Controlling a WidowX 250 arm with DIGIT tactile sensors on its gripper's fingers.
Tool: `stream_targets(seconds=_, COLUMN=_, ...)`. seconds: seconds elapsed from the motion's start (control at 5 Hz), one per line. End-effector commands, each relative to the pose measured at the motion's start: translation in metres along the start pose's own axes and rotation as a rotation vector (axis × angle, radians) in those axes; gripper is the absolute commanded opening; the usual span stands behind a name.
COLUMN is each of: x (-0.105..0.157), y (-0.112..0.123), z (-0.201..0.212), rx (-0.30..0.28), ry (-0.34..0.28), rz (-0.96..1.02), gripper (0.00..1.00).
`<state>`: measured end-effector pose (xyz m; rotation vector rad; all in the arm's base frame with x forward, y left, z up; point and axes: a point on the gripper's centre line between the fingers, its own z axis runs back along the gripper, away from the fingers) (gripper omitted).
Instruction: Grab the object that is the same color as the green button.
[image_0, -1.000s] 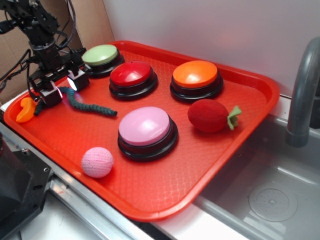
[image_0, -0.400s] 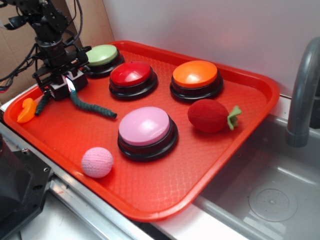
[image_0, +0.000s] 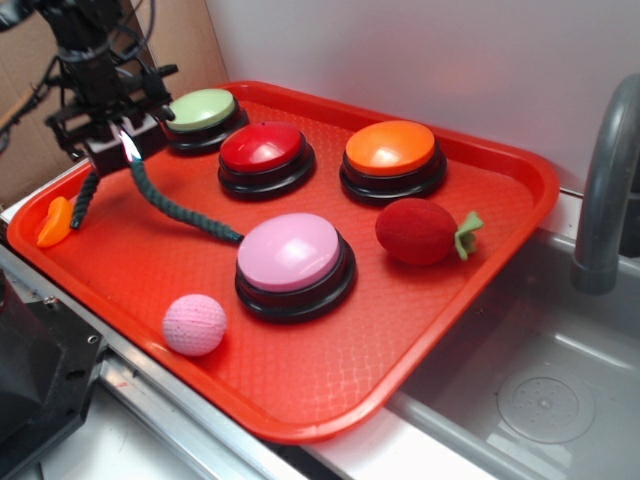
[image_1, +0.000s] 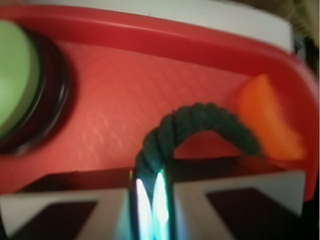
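Text on tray (image_0: 500, 160): none readable
Text on buttons: none readable, the tops are plain
Labels on robot arm: none readable
Wrist view: blurred, no writing to be made out
Numbers, brands, signs: none visible in either view

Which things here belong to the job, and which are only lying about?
Belong to the job:
- dark green rope, pinched nearer one end in the gripper, the short end hanging, the long end trailing across the tray
- green button, the colour reference

Lying about:
- red button
- orange button
- pink button
- plush strawberry
- pink ball
- orange piece
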<state>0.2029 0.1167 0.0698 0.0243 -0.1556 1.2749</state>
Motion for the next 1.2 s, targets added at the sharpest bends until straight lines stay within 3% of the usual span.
stream_targets(seconds=0.0, x=-0.007, y=-0.006, z=0.070, rx=-0.090, ry=0.048, rz=-0.470, gripper=0.00)
stream_targets(seconds=0.2, x=-0.018, y=-0.011, z=0.080, rx=-0.080, ry=0.087, rz=-0.651, gripper=0.00)
stream_targets(seconds=0.4, x=-0.042, y=-0.017, z=0.085, rx=-0.073, ry=0.166, rz=-0.897, gripper=0.00)
stream_targets(seconds=0.6, x=-0.056, y=-0.014, z=0.085, rx=-0.049, ry=0.181, rz=-1.066, gripper=0.00)
stream_targets(seconds=1.0, x=-0.075, y=-0.006, z=0.075, rx=-0.030, ry=0.176, rz=-1.202, gripper=0.00)
